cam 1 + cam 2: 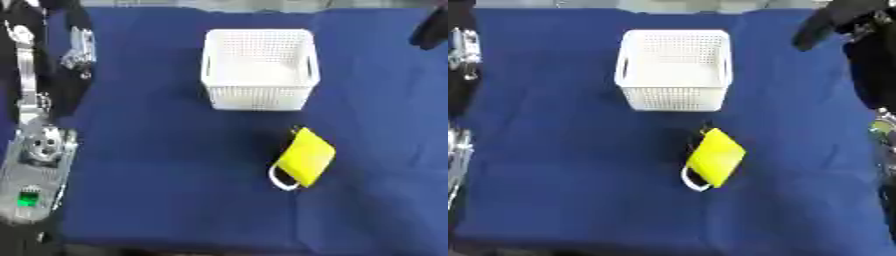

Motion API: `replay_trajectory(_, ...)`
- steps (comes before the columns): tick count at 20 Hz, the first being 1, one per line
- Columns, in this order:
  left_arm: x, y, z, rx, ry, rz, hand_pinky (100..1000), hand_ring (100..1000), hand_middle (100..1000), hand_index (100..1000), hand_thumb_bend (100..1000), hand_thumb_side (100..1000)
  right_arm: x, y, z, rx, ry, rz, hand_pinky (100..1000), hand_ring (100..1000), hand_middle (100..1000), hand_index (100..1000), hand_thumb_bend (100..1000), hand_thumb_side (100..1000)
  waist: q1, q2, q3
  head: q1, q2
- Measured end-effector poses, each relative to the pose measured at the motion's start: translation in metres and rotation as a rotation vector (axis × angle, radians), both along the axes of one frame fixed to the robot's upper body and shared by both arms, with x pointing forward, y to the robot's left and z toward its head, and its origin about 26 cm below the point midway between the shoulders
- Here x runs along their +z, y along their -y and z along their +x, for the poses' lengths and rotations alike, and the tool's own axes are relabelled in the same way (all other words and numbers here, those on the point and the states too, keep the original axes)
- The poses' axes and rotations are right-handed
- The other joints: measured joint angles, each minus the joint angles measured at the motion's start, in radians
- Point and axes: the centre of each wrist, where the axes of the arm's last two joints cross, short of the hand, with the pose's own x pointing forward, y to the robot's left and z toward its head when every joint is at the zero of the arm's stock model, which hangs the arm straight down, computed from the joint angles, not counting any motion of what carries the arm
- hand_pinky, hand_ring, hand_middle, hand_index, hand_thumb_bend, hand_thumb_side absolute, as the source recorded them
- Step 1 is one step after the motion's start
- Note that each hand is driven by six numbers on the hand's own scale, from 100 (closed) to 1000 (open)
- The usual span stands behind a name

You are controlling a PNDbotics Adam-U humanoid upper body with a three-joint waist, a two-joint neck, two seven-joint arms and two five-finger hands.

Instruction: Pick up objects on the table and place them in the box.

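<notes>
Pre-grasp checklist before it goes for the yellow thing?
1. Yellow object lying free on the blue cloth, nothing on top: ok.
2. White loop at its near end exposed: ok.
3. White basket upright, looks empty: ok.
4. Gap between object and basket: ok.
5. Right hand up at far right corner, away from object; open or shut: cannot tell.
6. Left hand position: far left, away from object.

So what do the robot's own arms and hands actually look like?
The left arm is mostly silver metal with round joints, black sections and a small green light low down. Its left hand looks silver and black. The right arm is mostly black, and the right hand shows only as a dark shape.
</notes>
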Motion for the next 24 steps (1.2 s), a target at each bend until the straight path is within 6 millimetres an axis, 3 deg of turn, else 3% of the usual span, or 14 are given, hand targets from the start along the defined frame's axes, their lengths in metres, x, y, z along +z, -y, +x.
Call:
replay_trajectory(10, 0.000, 0.000, 0.000, 0.000, -0.002, 0.001, 901, 751, 773, 824, 100, 709, 0.000, 0.000, 0.000, -0.012, 0.002, -0.023, 525, 488, 508, 664, 230, 796, 0.001, 0.001, -0.001, 0.000, 0.000)
replay_trajectory(14, 0.000, 0.000, 0.000, -0.001, -0.002, 0.001, 901, 751, 773, 824, 100, 709, 0.012, 0.000, 0.002, -0.047, 0.087, -0.106, 539, 499, 528, 681, 245, 801, 0.002, 0.001, -0.003, 0.000, 0.000)
replay_trajectory(19, 0.000, 0.000, 0.000, -0.004, -0.005, 0.001, 900, 751, 773, 824, 100, 708, 0.031, -0.017, 0.004, -0.052, 0.258, -0.271, 559, 516, 555, 698, 268, 804, 0.011, 0.000, 0.003, 0.000, 0.000)
replay_trajectory(20, 0.000, 0.000, 0.000, -0.004, -0.005, 0.001, 900, 751, 773, 824, 100, 707, 0.033, -0.021, 0.004, -0.048, 0.291, -0.300, 572, 528, 573, 712, 293, 770, 0.012, 0.000, 0.003, 0.000, 0.000)
replay_trajectory(21, 0.000, 0.000, 0.000, -0.005, -0.005, 0.001, 900, 751, 773, 824, 100, 707, 0.035, -0.026, 0.006, -0.039, 0.326, -0.329, 574, 530, 578, 714, 276, 824, 0.012, -0.001, 0.004, -0.001, 0.000)
replay_trajectory(24, 0.000, 0.001, 0.000, -0.009, -0.006, 0.002, 900, 751, 773, 824, 100, 707, 0.037, -0.041, 0.014, -0.002, 0.420, -0.413, 580, 536, 586, 720, 271, 842, 0.016, -0.003, 0.008, -0.004, 0.000)
